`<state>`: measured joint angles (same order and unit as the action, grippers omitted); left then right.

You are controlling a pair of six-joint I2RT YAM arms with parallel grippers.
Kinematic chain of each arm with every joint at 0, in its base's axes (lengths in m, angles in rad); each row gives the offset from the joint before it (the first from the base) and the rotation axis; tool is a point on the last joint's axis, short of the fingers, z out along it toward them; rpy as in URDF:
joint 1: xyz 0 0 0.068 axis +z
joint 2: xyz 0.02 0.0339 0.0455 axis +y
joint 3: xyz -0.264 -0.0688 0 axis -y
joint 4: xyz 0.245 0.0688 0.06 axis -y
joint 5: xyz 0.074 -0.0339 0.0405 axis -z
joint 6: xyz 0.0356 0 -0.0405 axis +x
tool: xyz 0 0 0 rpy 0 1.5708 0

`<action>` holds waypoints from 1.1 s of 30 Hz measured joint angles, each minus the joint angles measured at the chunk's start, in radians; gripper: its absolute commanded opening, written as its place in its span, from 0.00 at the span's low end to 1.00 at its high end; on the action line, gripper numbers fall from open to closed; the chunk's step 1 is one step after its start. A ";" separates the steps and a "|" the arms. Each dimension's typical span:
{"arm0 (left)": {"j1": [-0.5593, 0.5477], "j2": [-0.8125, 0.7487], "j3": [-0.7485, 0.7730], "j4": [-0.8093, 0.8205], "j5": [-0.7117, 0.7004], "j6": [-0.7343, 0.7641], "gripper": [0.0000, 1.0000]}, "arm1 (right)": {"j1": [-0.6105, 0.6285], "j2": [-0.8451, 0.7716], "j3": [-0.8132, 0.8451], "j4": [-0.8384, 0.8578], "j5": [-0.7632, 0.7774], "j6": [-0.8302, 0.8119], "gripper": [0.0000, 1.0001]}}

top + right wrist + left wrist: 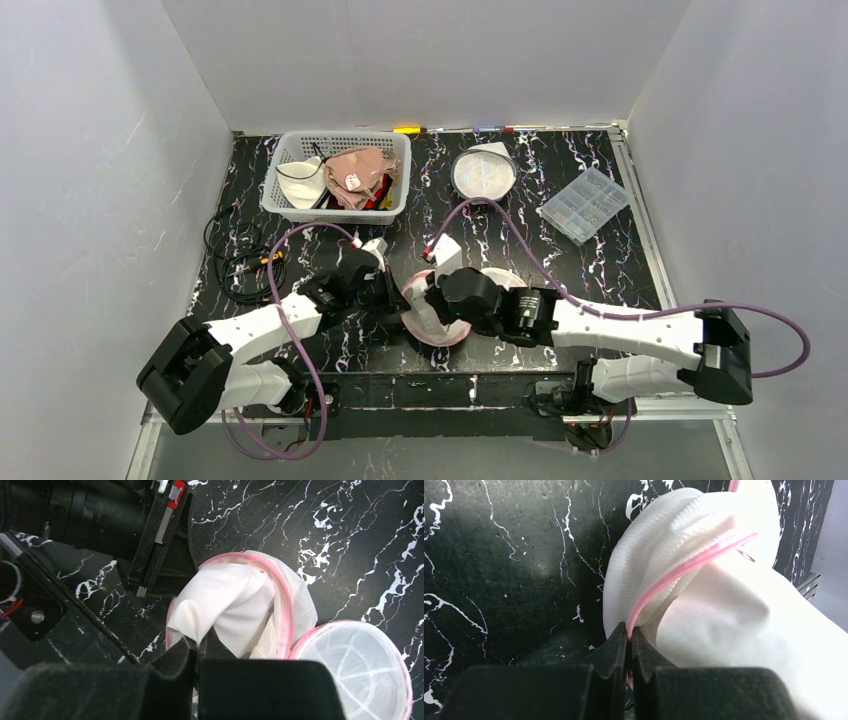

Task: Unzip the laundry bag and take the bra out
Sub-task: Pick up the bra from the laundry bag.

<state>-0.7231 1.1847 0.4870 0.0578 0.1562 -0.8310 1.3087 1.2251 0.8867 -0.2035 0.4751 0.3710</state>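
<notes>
Left pincer [629, 636] on bag [646, 550] rim (unzipped)

The left arm [262, 330] and the right arm [620, 328] share one build: smooth white link shells between blocky black joint housings. The shoulder housings are the largest, boxy and black. A purple cable [271, 280] loops loosely along each arm. The fingers [616, 650] are matte black wedges tapering to thin tips. Near the left arm's wrist sits a small red tag [176, 491] with white print, possibly a label.
</notes>
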 measured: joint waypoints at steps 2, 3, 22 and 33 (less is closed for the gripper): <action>0.000 0.008 0.015 -0.006 0.000 0.001 0.00 | -0.020 -0.042 -0.020 0.006 -0.032 0.008 0.01; 0.000 0.011 0.021 -0.006 -0.001 0.002 0.00 | -0.032 -0.061 -0.032 0.013 -0.050 0.014 0.01; 0.000 0.021 0.106 -0.136 -0.077 0.024 0.00 | -0.111 -0.251 0.007 -0.064 -0.031 -0.060 0.01; 0.000 -0.050 0.198 -0.229 -0.135 0.073 0.56 | -0.111 -0.260 0.125 -0.152 0.125 -0.033 0.01</action>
<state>-0.7235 1.1347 0.6846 -0.1711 0.0216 -0.7582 1.1976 0.9653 1.0115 -0.3553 0.6003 0.3378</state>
